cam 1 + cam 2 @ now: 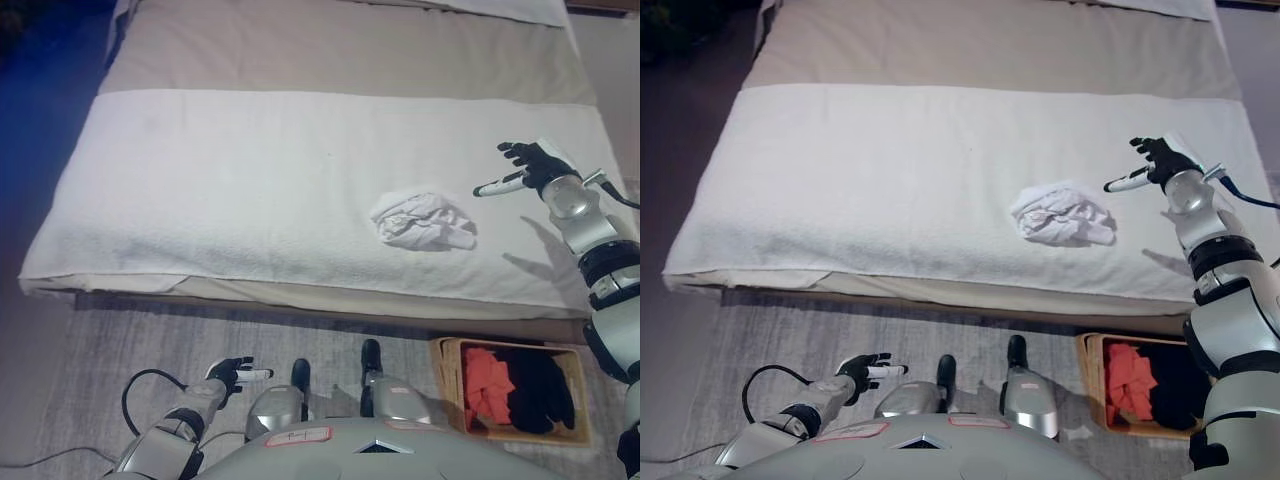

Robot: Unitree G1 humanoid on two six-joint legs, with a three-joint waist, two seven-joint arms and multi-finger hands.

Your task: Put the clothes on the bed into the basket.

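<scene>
A crumpled white garment (424, 221) lies on the bed's white blanket (230, 190), toward the right. My right hand (524, 166) hovers open above the blanket, a little to the right of the garment and apart from it, holding nothing. On the floor by the bed's near right corner stands a wicker basket (446, 362) with a red garment (488, 385) and a black garment (541, 390) inside. My left hand (234, 374) hangs open low over the floor at the lower left, empty.
The bed (350, 45) fills the upper view, with a beige sheet beyond the white blanket and a white pillow (510, 9) at the far right. A grey rug (130, 340) covers the floor in front of the bed.
</scene>
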